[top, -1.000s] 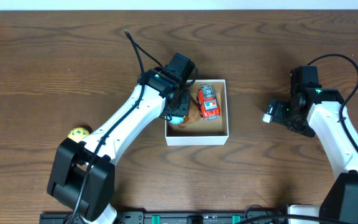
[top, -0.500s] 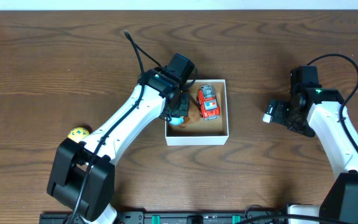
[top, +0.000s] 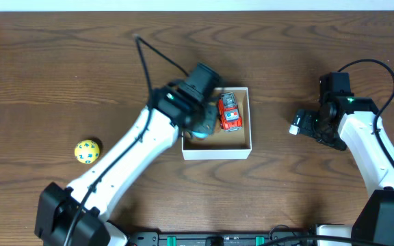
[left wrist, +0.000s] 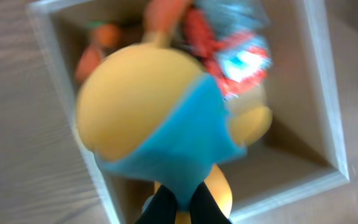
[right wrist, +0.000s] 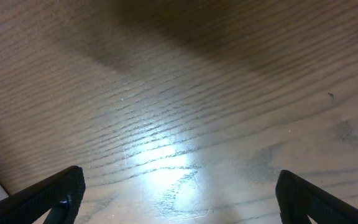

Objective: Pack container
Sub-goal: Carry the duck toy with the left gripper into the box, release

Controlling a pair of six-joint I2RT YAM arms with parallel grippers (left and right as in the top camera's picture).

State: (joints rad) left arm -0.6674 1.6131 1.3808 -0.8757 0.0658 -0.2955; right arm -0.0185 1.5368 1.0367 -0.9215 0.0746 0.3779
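Over the left half of the container, beside the red car, clamps a yellow-and-blue toy in left jaws. Best lowered inside the wall, clear of the car, before release. Holds right jaws apart, well right of the container.

Two white robot arms reach over one wooden tabletop: the left arm from the lower left of the frame, the right arm from the lower right. Each carries one tool, so two in all: the left tool and the right tool.

One container sits at centre frame.

Three toys can be counted: one red toy car inside the container, one yellow and blue soft toy filling the left wrist view, and one yellow ball at the left of the frame. One blurred orange shape in the container cannot be identified.
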